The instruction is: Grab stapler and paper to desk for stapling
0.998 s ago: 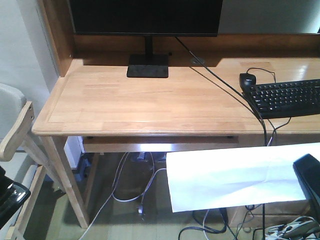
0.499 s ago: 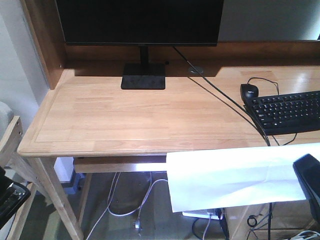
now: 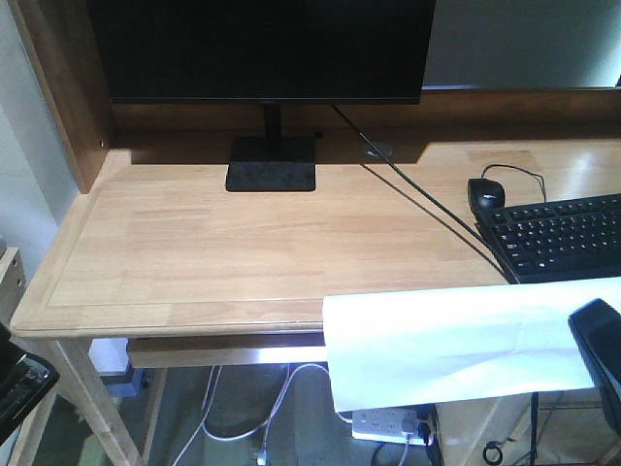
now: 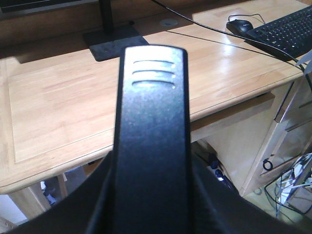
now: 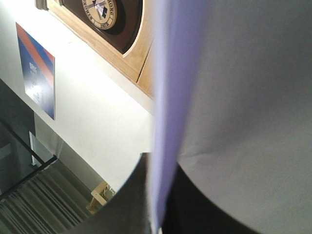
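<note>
The black stapler [image 4: 153, 107] fills the middle of the left wrist view, its silver ribbed tip pointing at the desk [image 4: 48, 107]. My left gripper [image 4: 151, 195] is shut on the stapler, with a black finger on each side of its body. The white paper [image 3: 437, 349] hangs in front of the desk's front edge [image 3: 194, 320] at the lower right, with a crease across it. My right gripper [image 3: 600, 349] is shut on its right end. In the right wrist view the paper [image 5: 243, 97] runs up from between the jaws of that gripper [image 5: 158, 195].
On the desk stand a black monitor [image 3: 262, 49] on a flat base [image 3: 272, 163], a black keyboard [image 3: 553, 238] and a black mouse [image 3: 485, 192]. A black cable [image 3: 427, 214] crosses the top diagonally. A wooden side panel [image 3: 58, 97] rises at the left. A power strip [image 3: 388, 424] lies underneath.
The whole view has moved closer to the desk, which now sits lower and larger. The paper's top edge now overlaps the desk's front edge. Both grips are unchanged.
</note>
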